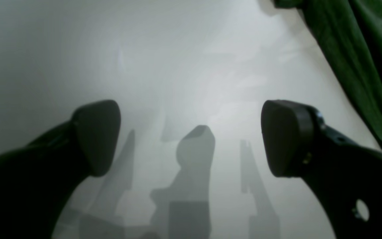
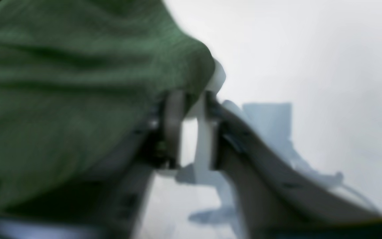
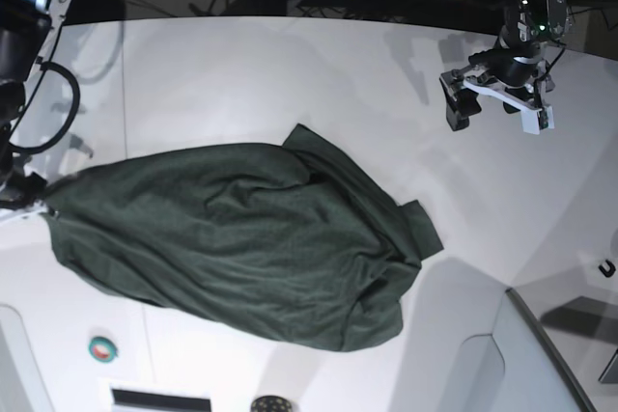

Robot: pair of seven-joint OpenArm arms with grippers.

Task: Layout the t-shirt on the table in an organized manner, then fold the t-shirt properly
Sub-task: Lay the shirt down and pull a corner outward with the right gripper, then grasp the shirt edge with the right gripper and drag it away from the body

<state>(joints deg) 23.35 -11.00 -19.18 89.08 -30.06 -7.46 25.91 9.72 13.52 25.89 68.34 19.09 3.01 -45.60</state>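
Dark-green t-shirt (image 3: pixel 241 248) — rumpled, bunched on table (image 3: pixel 290 74)

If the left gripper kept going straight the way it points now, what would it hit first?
Most likely the bare table. The left gripper stands open with only white tabletop and its own shadow between the fingers; the t-shirt lies off to one side, outside that line. How far off the surface is cannot be judged.

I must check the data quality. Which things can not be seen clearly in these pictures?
- Right gripper: right wrist view blurred; grip on the t-shirt unclear.
- Base view: that gripper cut off at the left edge.
- T-shirt's collar and far sleeve: buried in folds.
- Left wrist view: t-shirt cropped at the corner.
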